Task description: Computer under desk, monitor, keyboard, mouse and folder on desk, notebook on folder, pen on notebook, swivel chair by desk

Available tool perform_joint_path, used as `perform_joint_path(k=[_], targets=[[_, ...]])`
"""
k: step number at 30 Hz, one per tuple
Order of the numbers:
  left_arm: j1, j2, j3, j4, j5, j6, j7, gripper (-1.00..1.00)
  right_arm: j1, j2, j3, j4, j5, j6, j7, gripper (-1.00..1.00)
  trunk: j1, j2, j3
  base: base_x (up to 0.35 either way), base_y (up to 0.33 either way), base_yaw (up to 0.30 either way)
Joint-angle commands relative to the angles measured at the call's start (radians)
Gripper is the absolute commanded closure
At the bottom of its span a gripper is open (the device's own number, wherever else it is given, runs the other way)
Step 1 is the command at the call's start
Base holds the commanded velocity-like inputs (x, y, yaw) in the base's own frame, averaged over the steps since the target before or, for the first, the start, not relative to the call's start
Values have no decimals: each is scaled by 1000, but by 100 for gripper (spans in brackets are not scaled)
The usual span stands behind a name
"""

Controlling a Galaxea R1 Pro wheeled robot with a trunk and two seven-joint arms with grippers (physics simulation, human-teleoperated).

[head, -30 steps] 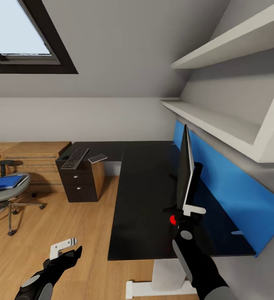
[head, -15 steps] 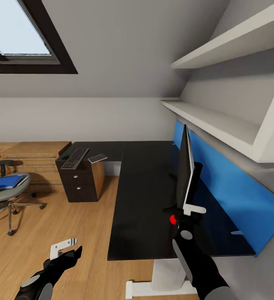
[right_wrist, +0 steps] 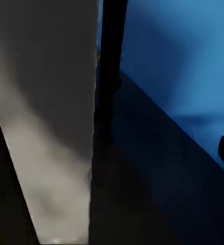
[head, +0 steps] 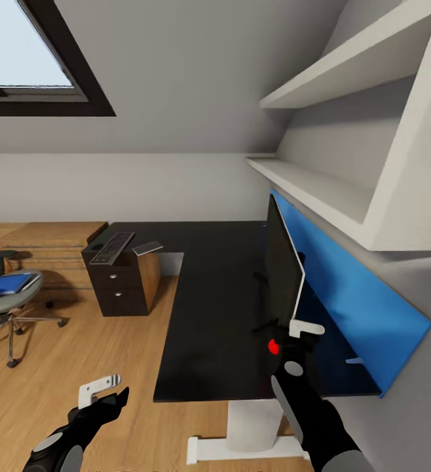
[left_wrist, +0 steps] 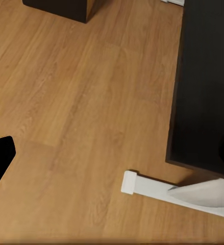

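Note:
The monitor (head: 282, 265) stands on the black desk (head: 209, 308) near the blue back panel, seen almost edge-on. My right gripper (head: 294, 330) is open around its near lower corner, and its grey back (right_wrist: 45, 127) looms close in the right wrist view. The dark keyboard (head: 112, 248) and the grey notebook (head: 148, 248) lie on the desk's far wing over the drawer unit (head: 118, 288). A blue folder (head: 6, 285) rests on the swivel chair (head: 12, 308) at far left. My left gripper (head: 105, 391) hangs open over the floor, holding nothing.
A blue panel (head: 353, 295) runs behind the desk under white wall shelves (head: 314, 190). Low light-wood cabinets (head: 38, 236) line the far wall. The desk's white foot (left_wrist: 142, 186) juts onto the wood floor (head: 78, 341) below the desk's near edge.
The whole head view has shifted, so the camera moved. The monitor now shows more of its black front, with the right gripper still on its lower corner. The left arm looks unmoved.

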Motion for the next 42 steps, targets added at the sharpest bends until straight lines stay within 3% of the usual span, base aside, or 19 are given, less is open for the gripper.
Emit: perform_joint_path(k=[1,42], targets=[[0,0,-1,-2,11,4,8,-100,-1,-1,3,-1,-2,5,-7,-100,0,-1,-1,-71,-230,0],[0,0,1,-2,11,4,10,-100,-1,-1,4,-1,-2,5,-7,-100,0,-1,-1,-2,-64,0]])
